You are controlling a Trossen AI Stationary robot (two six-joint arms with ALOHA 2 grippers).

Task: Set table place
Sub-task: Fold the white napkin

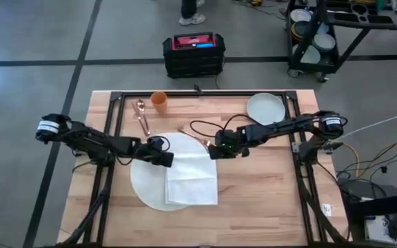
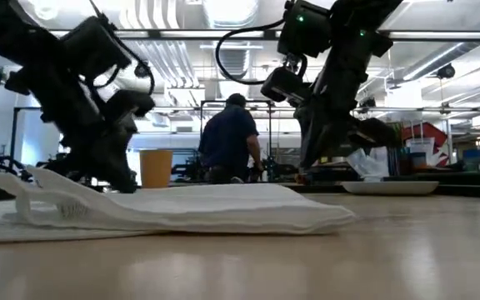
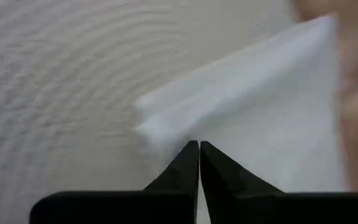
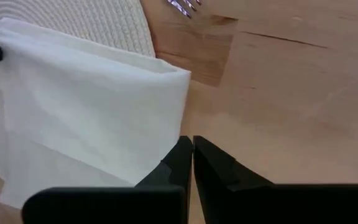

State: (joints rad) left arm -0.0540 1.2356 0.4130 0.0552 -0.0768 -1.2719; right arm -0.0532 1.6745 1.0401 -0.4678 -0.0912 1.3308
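The round white mat (image 1: 147,184) lies in the middle of the light-wood table (image 1: 267,200). A folded white napkin (image 1: 192,179) rests flat on the mat's right part and reaches past its rim. My left gripper (image 1: 167,158) is shut, low over the napkin's far left corner (image 3: 151,121). My right gripper (image 1: 213,153) is also shut, beside the napkin's far right corner (image 4: 176,78). In the low view the napkin's left end (image 2: 32,187) stands raised off the mat. My left gripper has its shut fingertips (image 3: 191,155) at the napkin's far left corner, slanting down from the table's left; I cannot tell whether they touch it. My right gripper has its shut fingertips (image 4: 180,152) at the napkin's right edge; I cannot tell whether they touch it.
A pale plate (image 1: 265,107) sits at the far right of the table. An orange cup (image 1: 158,100) and a copper spoon (image 1: 142,116) are at the far left, and a fork (image 1: 195,136) lies by the mat's far rim. A person (image 2: 232,137) stands beyond the table.
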